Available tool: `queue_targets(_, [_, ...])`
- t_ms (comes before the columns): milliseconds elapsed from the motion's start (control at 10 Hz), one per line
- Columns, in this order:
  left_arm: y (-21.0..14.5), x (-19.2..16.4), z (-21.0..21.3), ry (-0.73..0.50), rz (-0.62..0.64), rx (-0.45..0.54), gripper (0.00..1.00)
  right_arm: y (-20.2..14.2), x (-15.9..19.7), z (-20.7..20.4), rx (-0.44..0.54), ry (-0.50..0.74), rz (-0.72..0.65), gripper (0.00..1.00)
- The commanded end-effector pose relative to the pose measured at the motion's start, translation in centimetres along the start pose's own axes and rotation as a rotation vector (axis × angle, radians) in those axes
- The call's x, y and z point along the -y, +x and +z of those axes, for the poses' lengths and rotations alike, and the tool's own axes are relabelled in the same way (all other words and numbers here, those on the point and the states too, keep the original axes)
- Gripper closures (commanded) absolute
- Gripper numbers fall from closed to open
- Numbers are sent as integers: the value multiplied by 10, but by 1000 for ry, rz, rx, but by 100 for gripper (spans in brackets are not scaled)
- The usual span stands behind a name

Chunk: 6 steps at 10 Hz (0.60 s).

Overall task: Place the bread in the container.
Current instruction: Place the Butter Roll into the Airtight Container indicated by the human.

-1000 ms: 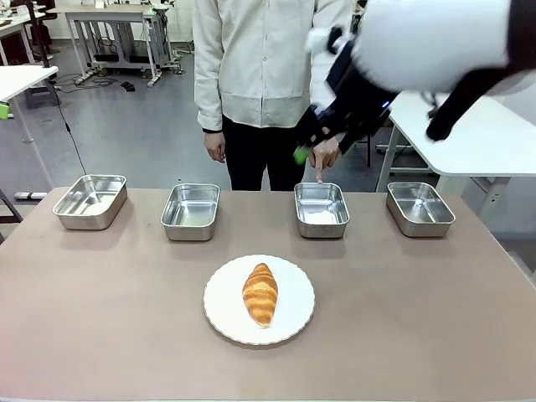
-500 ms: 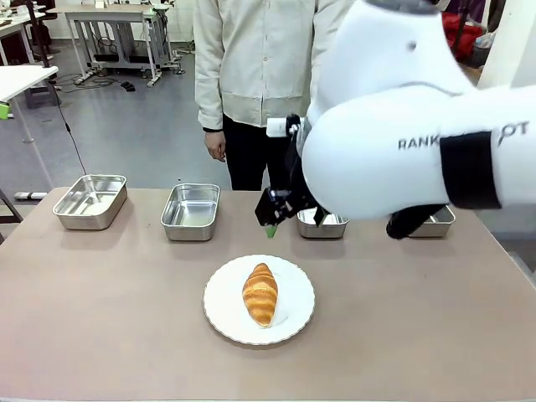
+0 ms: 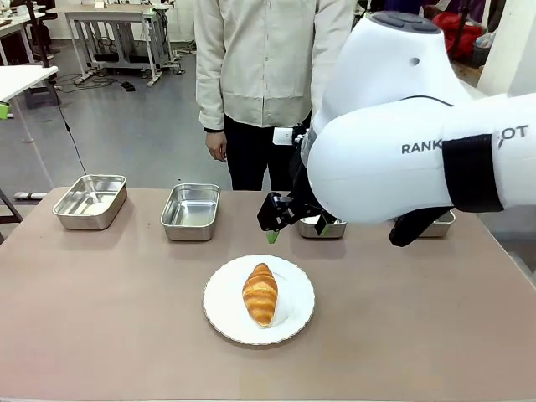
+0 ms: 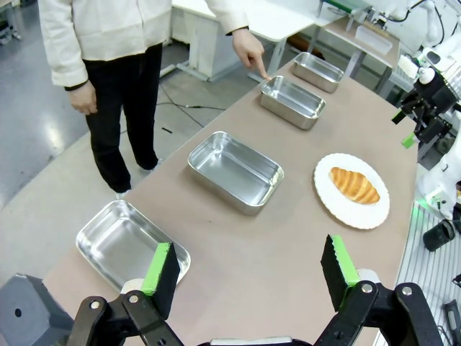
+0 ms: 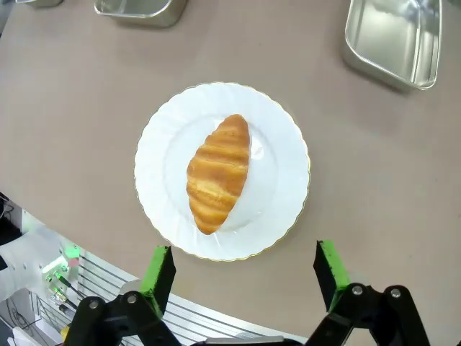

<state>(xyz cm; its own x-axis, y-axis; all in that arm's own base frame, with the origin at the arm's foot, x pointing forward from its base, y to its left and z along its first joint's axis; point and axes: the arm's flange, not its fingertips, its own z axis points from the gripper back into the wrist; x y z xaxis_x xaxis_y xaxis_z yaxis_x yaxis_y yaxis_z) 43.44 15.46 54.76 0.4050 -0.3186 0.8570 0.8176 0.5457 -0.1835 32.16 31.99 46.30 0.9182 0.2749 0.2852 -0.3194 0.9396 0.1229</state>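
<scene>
Right hand (image 5: 243,254) hovers above the bench (image 5: 86,108), jaws spread as wide as they go and nothing between them. Down its fingers we get a clean look at the bread (image 5: 217,173): it lies flat in the middle of the white plate (image 5: 282,184), long axis roughly crosswise to the line between the two green pads (image 5: 160,268), so the approach looks well lined up for a pinch across the width. The hand sits nearer the plate's rim than the bread itself, and it is not down on it yet. At the far side a person's finger (image 4: 261,71) touches the rim of the container (image 4: 287,115), third in the row of steel pans, with an empty pan (image 4: 234,169) just beside it. In the front view the right arm covers most of that target. The left hand (image 4: 248,263) is wide open too, holding nothing, well apart from the plate near the first pan of the row. As for handling, this bread looks light, with a flaky ridged crust over a soft inside, so I'd expect it to crush or shed under a hard squeeze. The tapered ends look weak and likely to tear. The place to take hold is the broad middle, pads on the two long flanks, closing gently until it lifts. The glazed plate may let it slide if one pad lands first
</scene>
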Motion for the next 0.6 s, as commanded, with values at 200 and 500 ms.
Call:
queue_targets(200, [0, 0, 2, -9, -16, 10, 0, 12, -19, -18, -16, -26, -28, 0])
queue_targets(500, [0, 0, 2, -9, -16, 10, 0, 19, -43, -64, -51, -15, -106, 0])
